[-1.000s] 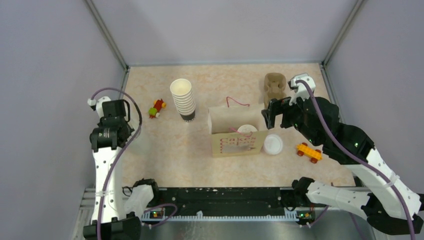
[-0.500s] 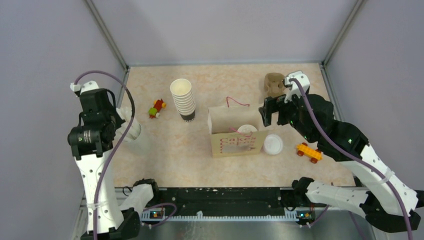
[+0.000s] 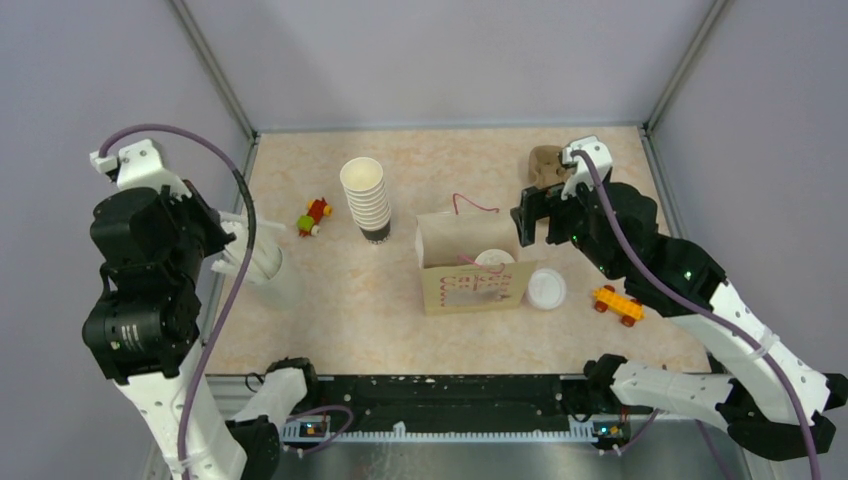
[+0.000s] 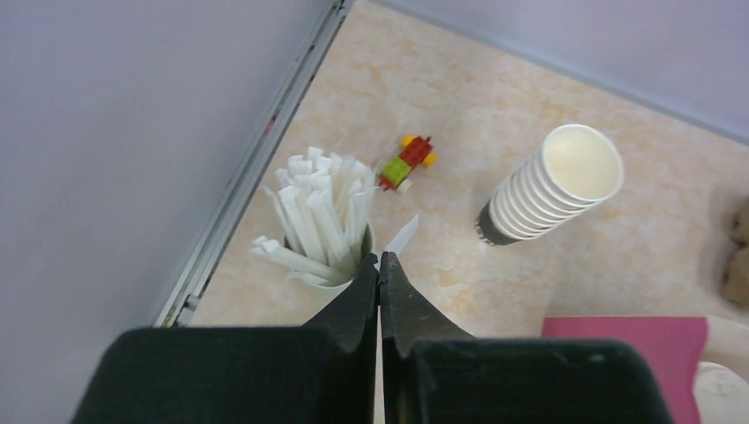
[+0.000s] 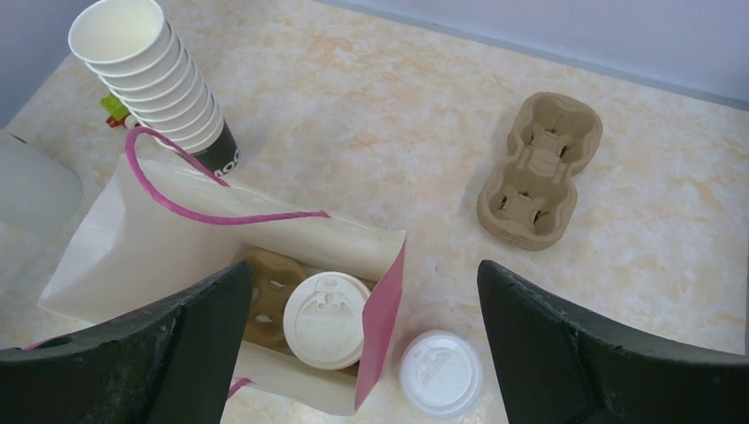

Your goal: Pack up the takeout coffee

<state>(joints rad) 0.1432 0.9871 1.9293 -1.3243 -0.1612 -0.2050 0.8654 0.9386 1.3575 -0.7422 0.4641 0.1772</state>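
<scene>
The right hand hangs with its fingers wide apart, gripping nothing, directly above the open paper bag, its arm reaching in from the near right corner of the bench with the wrist bent down. Inside the bag stands the takeout coffee, only its round white plastic lid showing from above, seated in a brown carrier; a second white lid sits just beside the bag. The left hand, fingers pressed together on a wrapped straw, is held high over a cup of wrapped straws.
</scene>
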